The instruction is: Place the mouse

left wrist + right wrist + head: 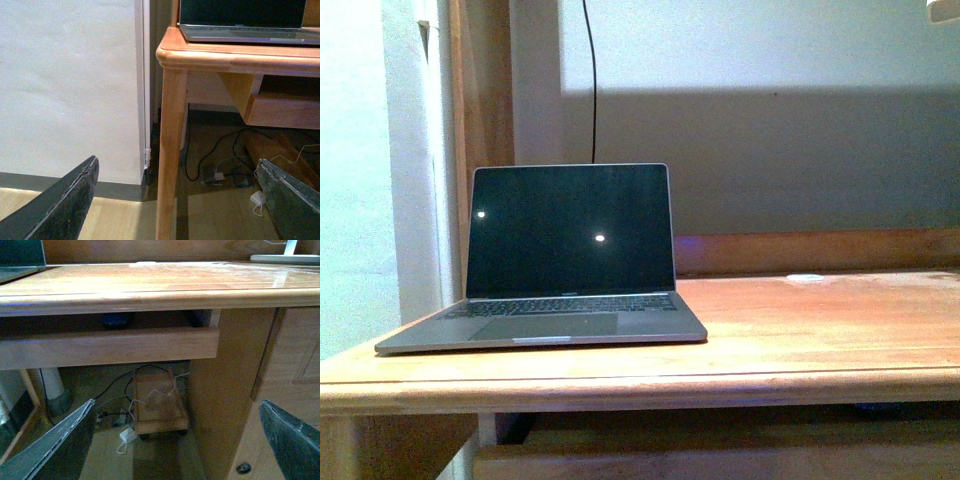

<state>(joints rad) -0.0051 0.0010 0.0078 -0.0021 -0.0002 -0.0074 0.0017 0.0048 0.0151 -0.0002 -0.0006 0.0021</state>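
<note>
Two claws sit nearest, both low in front of the desk and both empty. The left gripper (177, 161) has its dark, rough-edged fingers (70, 200) spread wide, and the right gripper (177, 402) is just as wide open, with nothing between its jaws. So neither arm carries the mouse, and by my reading the task has not got past the fetching stage.

Next comes the desk (800, 330), made of warm orange wood with a rounded, varnished front edge and a tapered leg (170, 150). Under the top hangs a plain wooden drawer front (110, 347). In the shadowed gap above it lies a dark rounded shape (116, 319). This may be the mouse (the gap is too dim to be sure), and I cannot find it plainly anywhere else. If so, it was probably tucked there to keep the top free.

Below, loose cables trail over the floor around a small wheeled wooden stand (159, 410).

On the desktop the laptop (570, 260) stands open at the left end, a thin grey metal shell with a glossy black screen. That leaves a broad bare stretch to its right, the likely spot for a mouse. Farther back lies a small flat white disc (807, 277), near the raised rear board. A thin black cord (593, 80) hangs down the pale wall behind.
</note>
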